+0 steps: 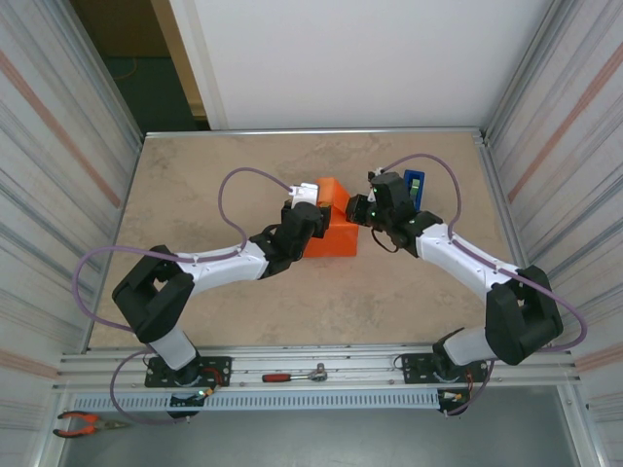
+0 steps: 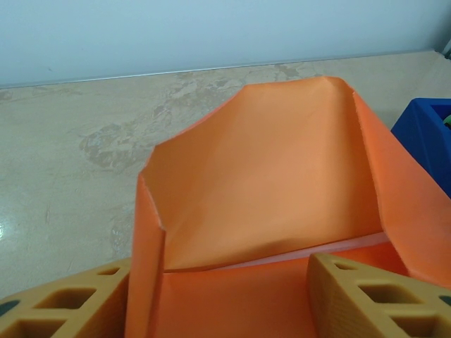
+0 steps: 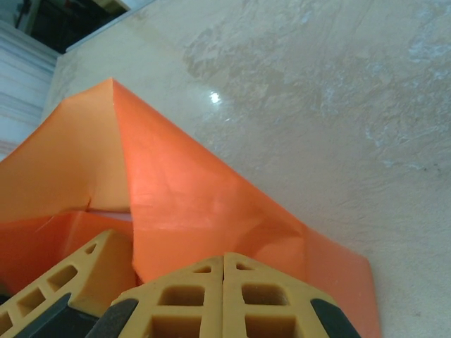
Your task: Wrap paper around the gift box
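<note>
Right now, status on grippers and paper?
Left gripper open, straddling the paper. Right gripper shut at its fold. One flap standing upright. Blue bin close by.

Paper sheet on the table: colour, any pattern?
The thin paper sheet is plain bright orange, unpatterned; best in the left wrist view.

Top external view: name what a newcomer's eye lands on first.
The bright orange paper, folded up mid-table, stands out first. Both grippers meet at it: the left gripper with fingers apart, the right gripper shut. A blue object sits just beyond the right gripper.
</note>
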Controlling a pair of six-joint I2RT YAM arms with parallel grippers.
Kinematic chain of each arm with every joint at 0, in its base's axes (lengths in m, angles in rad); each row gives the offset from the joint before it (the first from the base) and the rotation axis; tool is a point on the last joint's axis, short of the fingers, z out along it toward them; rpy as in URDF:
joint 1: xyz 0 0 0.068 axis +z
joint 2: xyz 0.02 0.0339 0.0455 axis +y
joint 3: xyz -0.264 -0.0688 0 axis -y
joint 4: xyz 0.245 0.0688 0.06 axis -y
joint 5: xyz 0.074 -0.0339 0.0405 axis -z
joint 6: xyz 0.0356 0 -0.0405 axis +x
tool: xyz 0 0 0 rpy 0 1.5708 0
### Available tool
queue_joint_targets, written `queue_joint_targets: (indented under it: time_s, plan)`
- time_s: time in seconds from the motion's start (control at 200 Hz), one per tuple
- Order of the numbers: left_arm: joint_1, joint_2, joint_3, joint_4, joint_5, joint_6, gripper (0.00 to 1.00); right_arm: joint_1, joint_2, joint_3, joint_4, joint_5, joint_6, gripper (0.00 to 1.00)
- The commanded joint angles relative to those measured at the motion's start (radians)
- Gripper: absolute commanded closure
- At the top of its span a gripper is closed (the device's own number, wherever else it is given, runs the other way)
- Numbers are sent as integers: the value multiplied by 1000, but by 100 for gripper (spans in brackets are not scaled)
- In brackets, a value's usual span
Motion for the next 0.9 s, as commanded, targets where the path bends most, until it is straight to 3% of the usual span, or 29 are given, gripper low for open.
queue_joint_targets:
  time_s: [0.0,0.461,0.631,0.897]
  plan:
    - [-12,33,-10,-85,7,-13,39,22,6,-26,2,-12,-50,100]
    - [-4,-37,13,-144,38,-34,39,140,68,-79,-122,167,-251,100]
    - [35,-139,33,-191,112,-86,38,189,102,-78,-164,232,-283,100]
    - [86,-231,73,-209,261,-93,38,202,118,-91,-157,228,-258,100]
